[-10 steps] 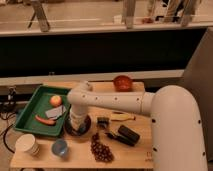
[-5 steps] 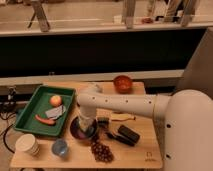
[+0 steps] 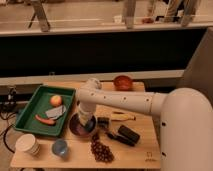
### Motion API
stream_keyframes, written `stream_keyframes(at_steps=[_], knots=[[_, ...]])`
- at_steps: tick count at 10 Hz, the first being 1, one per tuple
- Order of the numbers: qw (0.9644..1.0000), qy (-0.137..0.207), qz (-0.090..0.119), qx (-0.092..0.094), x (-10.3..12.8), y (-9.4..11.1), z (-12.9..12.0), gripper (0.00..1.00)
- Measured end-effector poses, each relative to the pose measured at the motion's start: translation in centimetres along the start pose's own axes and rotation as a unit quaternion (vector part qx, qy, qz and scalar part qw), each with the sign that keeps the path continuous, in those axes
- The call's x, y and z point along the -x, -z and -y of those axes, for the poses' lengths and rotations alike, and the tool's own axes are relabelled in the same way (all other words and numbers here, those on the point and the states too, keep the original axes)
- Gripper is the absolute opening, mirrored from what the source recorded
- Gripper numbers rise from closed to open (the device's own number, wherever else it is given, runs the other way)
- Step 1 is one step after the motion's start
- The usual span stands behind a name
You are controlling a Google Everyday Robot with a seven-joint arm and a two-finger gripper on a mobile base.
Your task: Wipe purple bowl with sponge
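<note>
The purple bowl (image 3: 76, 129) sits on the wooden table (image 3: 145, 150) just right of the green tray, near the table's middle. My white arm reaches in from the right, bends at the elbow (image 3: 90, 89) and points down. My gripper (image 3: 86, 121) is down inside the bowl, over its right half. The sponge is hidden under the gripper; I cannot make it out.
A green tray (image 3: 25, 120) on the left holds an orange fruit (image 3: 56, 100), a grey flat piece (image 3: 56, 112) and a red-orange item (image 3: 45, 119). An orange-brown bowl (image 3: 122, 82) stands at the back. A light-blue cup (image 3: 60, 147), white cup (image 3: 27, 145), grapes (image 3: 100, 150), black object (image 3: 128, 135) and yellow-handled tool (image 3: 121, 116) lie nearby.
My elbow and gripper have shifted a little to the right over the bowl. The bowl has moved a little to the right too; the other things have stayed in place.
</note>
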Motion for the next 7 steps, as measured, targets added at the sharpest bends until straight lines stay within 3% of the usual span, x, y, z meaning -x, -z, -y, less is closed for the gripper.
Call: stream_keyframes(at_steps=[3, 7], knots=[[0.9999, 0.011, -0.012, -0.002, -2.1, 0.5, 1.1, 0.00], [0.9998, -0.015, -0.010, 0.007, -2.2, 3.3, 1.6, 0.00]])
